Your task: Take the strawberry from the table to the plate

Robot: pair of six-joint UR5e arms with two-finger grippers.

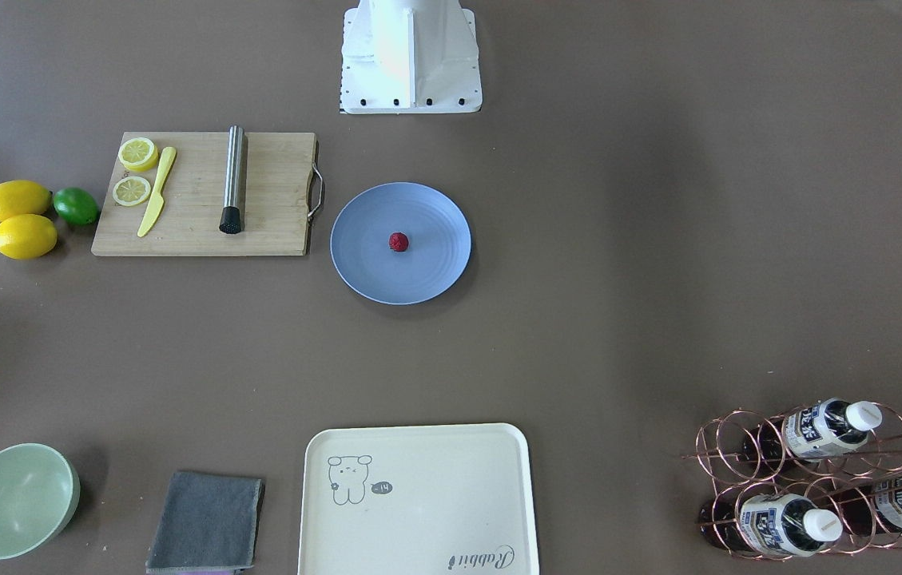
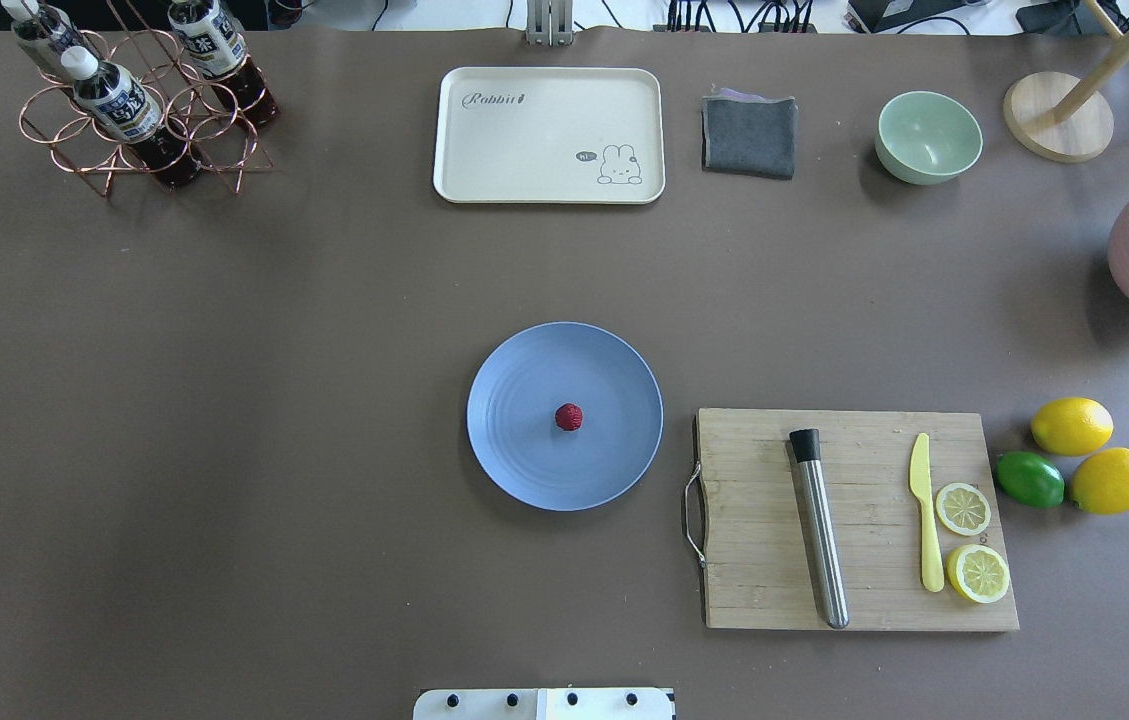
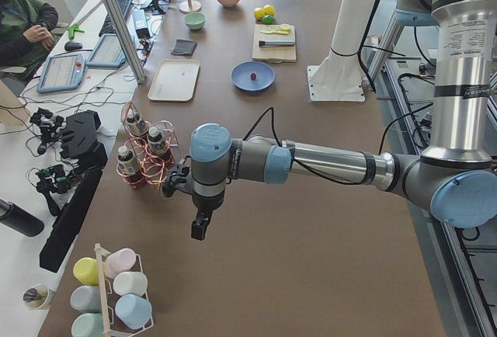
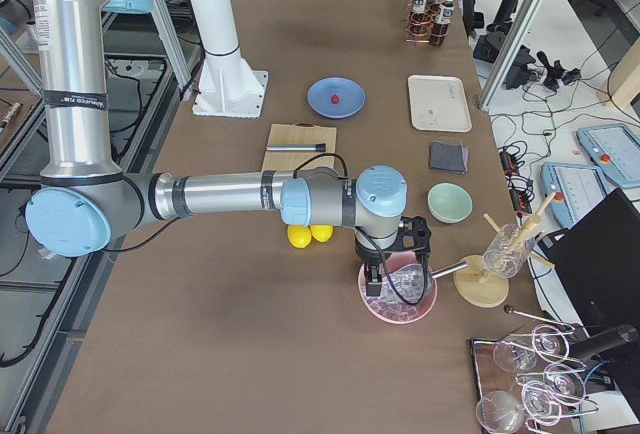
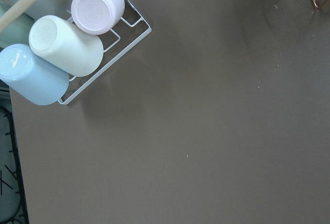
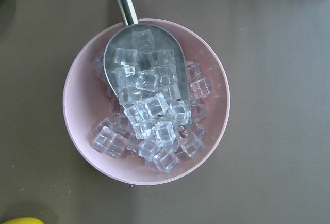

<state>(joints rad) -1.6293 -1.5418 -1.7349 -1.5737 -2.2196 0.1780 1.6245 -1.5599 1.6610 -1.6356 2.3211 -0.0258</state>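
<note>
The small dark-red strawberry (image 1: 399, 241) (image 2: 569, 417) lies at the middle of the round light-blue plate (image 1: 435, 216) (image 2: 524, 460), which rests on the brown table (image 1: 618, 279). No arm is near it. My left gripper (image 3: 199, 230) shows only in the exterior left view, hanging over bare table at the far left end beside the bottle rack. My right gripper (image 4: 373, 282) shows only in the exterior right view, over a pink bowl of ice. The right one is open; whether the left is open or shut I cannot tell. Neither wrist view shows any fingers.
A wooden cutting board (image 2: 859, 520) with a muddler, yellow knife and lemon slices lies beside the plate, with two lemons (image 2: 1072, 425) and a lime past it. Along the far edge stand a cream tray (image 2: 549, 135), grey cloth, green bowl (image 2: 928, 137) and copper bottle rack (image 2: 139, 100). A cup rack (image 5: 62, 43) stands at the left end.
</note>
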